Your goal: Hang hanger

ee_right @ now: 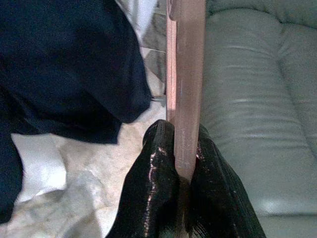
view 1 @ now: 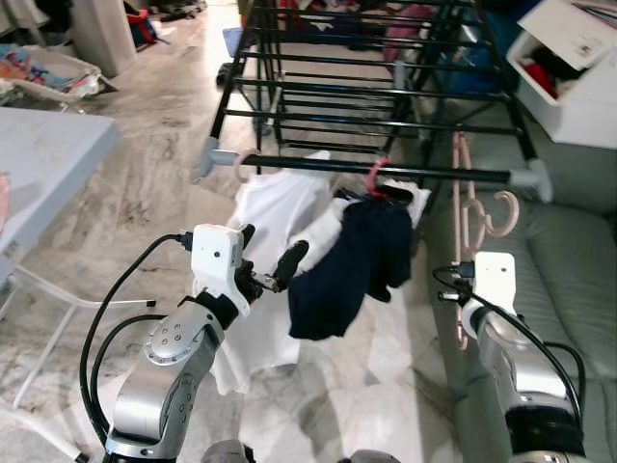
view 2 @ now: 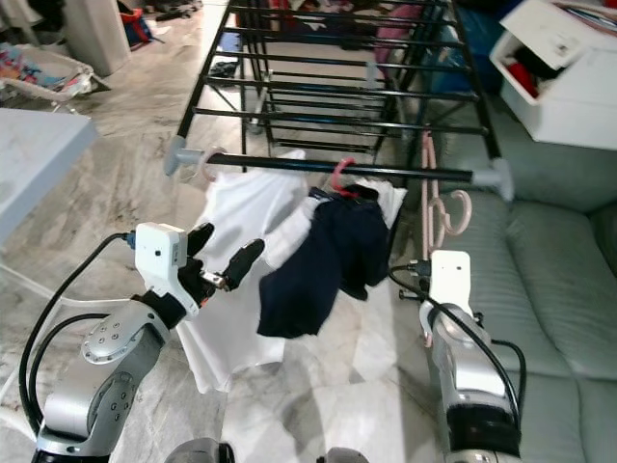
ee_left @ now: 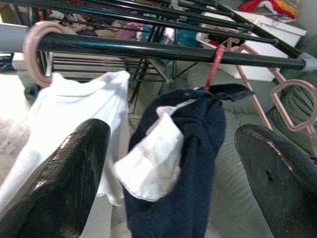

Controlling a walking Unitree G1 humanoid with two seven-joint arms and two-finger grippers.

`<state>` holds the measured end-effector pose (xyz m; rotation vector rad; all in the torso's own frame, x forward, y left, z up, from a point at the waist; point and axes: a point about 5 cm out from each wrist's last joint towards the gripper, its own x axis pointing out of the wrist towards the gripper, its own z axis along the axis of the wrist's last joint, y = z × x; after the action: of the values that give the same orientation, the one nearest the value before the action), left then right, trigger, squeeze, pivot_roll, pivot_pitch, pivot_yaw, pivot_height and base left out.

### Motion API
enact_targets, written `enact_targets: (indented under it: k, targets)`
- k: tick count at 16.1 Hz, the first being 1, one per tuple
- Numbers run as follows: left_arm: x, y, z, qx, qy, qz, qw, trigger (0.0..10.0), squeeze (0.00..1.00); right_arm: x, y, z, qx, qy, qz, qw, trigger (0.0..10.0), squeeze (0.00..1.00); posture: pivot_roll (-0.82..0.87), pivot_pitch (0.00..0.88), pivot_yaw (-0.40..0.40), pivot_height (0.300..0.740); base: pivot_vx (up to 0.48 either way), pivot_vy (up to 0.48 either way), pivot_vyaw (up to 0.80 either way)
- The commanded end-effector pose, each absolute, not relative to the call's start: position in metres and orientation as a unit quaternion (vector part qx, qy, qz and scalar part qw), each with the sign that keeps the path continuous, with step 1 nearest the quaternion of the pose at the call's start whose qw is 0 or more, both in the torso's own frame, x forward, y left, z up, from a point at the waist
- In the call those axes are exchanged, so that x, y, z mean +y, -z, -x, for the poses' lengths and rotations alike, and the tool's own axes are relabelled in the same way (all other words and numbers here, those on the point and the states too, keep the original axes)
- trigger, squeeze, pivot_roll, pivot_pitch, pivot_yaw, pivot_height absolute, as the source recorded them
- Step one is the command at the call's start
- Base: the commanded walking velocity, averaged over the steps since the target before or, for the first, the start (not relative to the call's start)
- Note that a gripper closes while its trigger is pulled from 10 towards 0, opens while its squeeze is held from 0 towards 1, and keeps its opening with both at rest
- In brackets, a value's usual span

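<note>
Both pincers are up near the rack. From the left eye, the left gripper (view 1: 275, 268) sits in front of the white shirt (view 1: 270, 217), and its two black fingers are spread apart with nothing between them. The right gripper (view 1: 463, 333) is low on the right, beside the couch (view 1: 564, 270). It holds a pink hanger (view 1: 461, 207) by the bottom end. The hanger stands almost straight up, and its top leans by the black bar (view 1: 386, 171) of the rack (view 1: 366, 87). I cannot tell if it is hooked on. A dark shirt (view 1: 352, 260) hangs from a red hook on the same bar, between the white shirt and the pink hanger.

From the right eye, the same things show again: open left fingers, the two shirts on the bar, and the pink hanger standing near the right end of the bar.

From the left wrist, the two wide-apart fingers (ee_left: 64, 183) frame the white shirt and the dark shirt under the bar.

From the right wrist, the two fingers (ee_right: 153, 183) are squeezed tight on the pink hanger, one on each side. The dark shirt is just beside it, and the couch is on the other side.
</note>
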<state>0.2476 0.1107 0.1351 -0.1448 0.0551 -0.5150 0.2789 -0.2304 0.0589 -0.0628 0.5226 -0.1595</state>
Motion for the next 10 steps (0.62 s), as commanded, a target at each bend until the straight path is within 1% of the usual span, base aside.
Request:
enact_targets:
  k: [1, 7, 10]
  targets:
    - [0.112, -0.135, -0.246, 0.027, 0.257, 0.076, 0.963, 10.0, 0.0, -0.231, -0.06, -0.28, 0.254, 0.083, 0.028, 0.963, 10.0, 0.0, 0.0, 0.048, -0.031, 0.74, 0.401, 0.0, 0.0]
    - [0.11, -0.135, -0.245, 0.028, 0.259, 0.075, 0.963, 10.0, 0.0, -0.238, -0.056, -0.279, 0.26, 0.109, 0.025, 0.959, 10.0, 0.0, -0.01, 0.054, -0.029, 0.74, 0.386, 0.0, 0.0]
    - [0.111, -0.134, -0.246, 0.029, 0.256, 0.07, 0.964, 10.0, 0.0, -0.248, -0.055, -0.278, 0.263, 0.14, 0.029, 0.954, 10.0, 0.0, -0.01, 0.054, -0.029, 0.74, 0.295, 0.0, 0.0]
